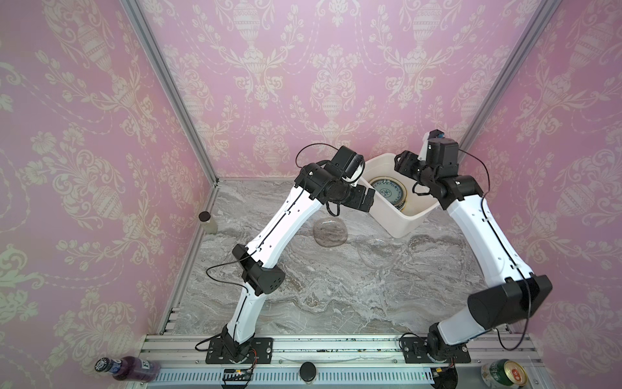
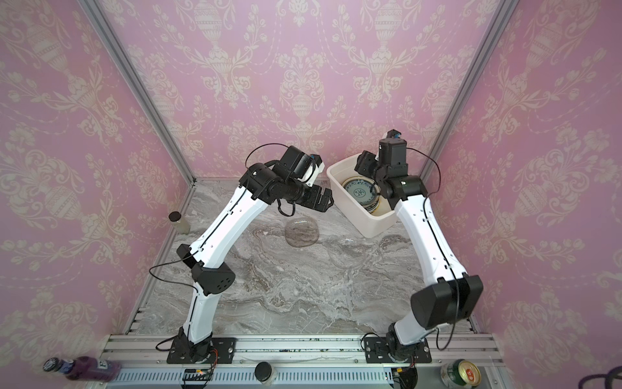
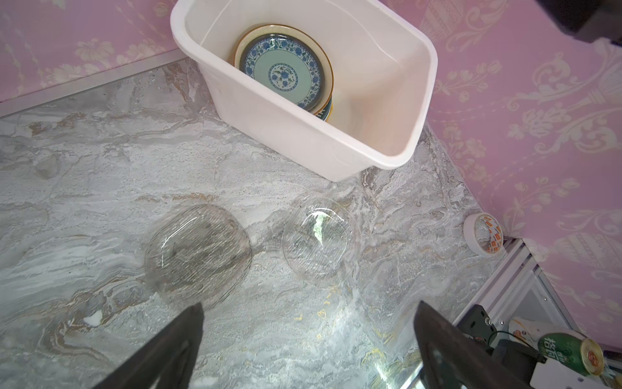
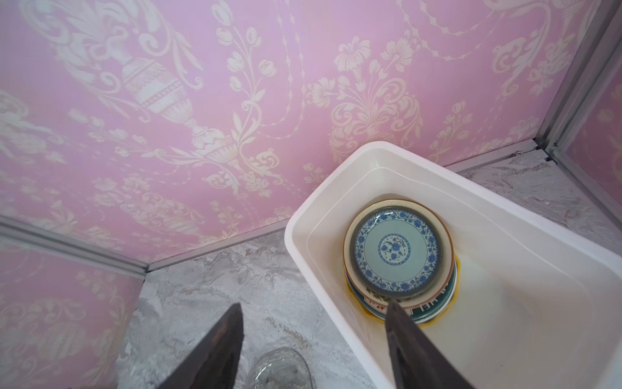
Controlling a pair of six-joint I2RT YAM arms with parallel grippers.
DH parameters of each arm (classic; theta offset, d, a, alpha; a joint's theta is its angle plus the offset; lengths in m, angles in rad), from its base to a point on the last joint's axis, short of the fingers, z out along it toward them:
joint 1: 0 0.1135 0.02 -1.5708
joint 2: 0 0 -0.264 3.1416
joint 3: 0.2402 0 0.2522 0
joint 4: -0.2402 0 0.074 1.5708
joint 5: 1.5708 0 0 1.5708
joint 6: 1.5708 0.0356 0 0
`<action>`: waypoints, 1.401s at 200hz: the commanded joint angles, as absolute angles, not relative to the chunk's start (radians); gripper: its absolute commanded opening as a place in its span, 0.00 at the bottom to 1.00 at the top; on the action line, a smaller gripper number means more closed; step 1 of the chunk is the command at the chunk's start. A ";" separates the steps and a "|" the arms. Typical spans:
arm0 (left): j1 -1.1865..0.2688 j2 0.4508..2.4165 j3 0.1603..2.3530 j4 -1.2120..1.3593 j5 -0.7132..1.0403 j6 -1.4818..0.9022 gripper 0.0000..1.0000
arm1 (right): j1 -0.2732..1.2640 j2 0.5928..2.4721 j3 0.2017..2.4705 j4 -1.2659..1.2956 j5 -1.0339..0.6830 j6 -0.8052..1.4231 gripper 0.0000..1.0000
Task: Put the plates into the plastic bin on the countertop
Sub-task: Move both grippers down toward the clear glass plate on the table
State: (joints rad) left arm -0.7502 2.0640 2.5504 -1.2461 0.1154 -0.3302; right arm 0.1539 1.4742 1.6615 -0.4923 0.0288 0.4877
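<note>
Two glass plates lie flat on the grey marble countertop point(image 1: 319, 296), outside the bin, near the middle of both top views; the smoky glass plate point(image 3: 198, 256) sits just beside the left arm's forearm, and the clear glass plate point(image 3: 316, 239) lies to its lower right, near the front wall of the white plastic bin point(image 3: 286, 134); the two plates are close together but apart. The bin stands at the upper right of the countertop by the back wall and holds a stack of plates topped by the teal floral plate point(image 4: 393, 249). The left gripper point(image 3: 309, 313) hovers above the glass plates, fingers spread wide and empty; the right gripper point(image 4: 314, 306) hangs over the bin's rim, fingers apart, holding nothing. The glass plates are likely stiff, slick and breakable, and the clear one is hard to see against the marble; the raised rim looks like the only hold, with one finger slid under the edge. The bin's tall wall must be cleared, and the right arm crowds the space above it; a tape roll point(image 3: 483, 235) and a lidded jar point(image 1: 206, 222) stand well apart at the edges.
</note>
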 commanded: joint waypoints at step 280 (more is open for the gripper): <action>-0.924 1.479 1.368 -0.850 0.115 -0.128 0.99 | 0.152 1.088 0.460 -0.250 -0.201 1.150 0.51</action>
State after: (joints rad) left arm -0.8822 1.4395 1.3167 -0.8089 0.1184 -0.2707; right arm 0.1680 1.0634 0.4736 -0.3000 -0.1814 1.1114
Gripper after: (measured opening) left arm 0.993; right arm 0.517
